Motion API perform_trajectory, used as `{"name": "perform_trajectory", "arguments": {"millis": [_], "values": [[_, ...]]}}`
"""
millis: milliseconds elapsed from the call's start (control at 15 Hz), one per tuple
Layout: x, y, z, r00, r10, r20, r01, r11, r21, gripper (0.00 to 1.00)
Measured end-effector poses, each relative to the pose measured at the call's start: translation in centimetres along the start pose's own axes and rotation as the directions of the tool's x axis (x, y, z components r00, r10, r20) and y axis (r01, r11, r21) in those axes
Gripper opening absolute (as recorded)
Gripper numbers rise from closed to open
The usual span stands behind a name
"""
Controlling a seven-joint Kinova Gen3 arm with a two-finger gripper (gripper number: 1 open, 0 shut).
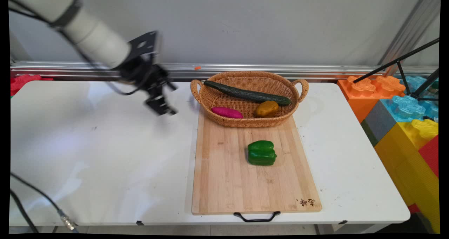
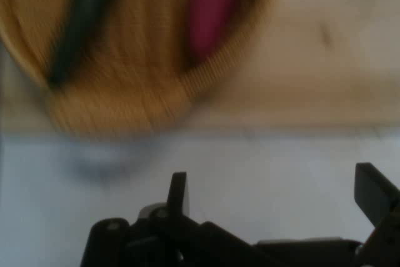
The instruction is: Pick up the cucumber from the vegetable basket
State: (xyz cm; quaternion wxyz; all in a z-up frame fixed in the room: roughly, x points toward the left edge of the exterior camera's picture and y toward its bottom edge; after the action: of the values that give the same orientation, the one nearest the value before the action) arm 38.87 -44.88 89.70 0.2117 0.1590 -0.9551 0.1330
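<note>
Three vegetables lie in the basket (image 1: 249, 100): a cucumber (image 1: 247, 93), a pink sweet potato (image 1: 226, 112), a yellowish one. My gripper (image 2: 278, 195) hangs empty, fingers apart, just left of the basket (over bare table). The cucumber looks stiff and smooth; I judge its middle the best hold.

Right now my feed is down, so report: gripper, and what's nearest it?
Black two-finger gripper open, empty, above bare white table. Nearest: woven wicker basket, on wooden cutting board. Nothing between.
</note>
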Motion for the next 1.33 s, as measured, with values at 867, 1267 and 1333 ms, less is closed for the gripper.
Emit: {"name": "perform_trajectory", "arguments": {"millis": [867, 1267, 1333], "values": [[13.3, -4.0, 10.2, 0.954, 0.290, -0.083, -0.265, 0.936, 0.230, 1.00], [13.2, -5.4, 16.5, 0.932, 0.364, -0.008, -0.352, 0.907, 0.233, 1.00], [13.2, -5.6, 17.0, 0.929, 0.369, -0.002, -0.358, 0.904, 0.233, 1.00]]}}
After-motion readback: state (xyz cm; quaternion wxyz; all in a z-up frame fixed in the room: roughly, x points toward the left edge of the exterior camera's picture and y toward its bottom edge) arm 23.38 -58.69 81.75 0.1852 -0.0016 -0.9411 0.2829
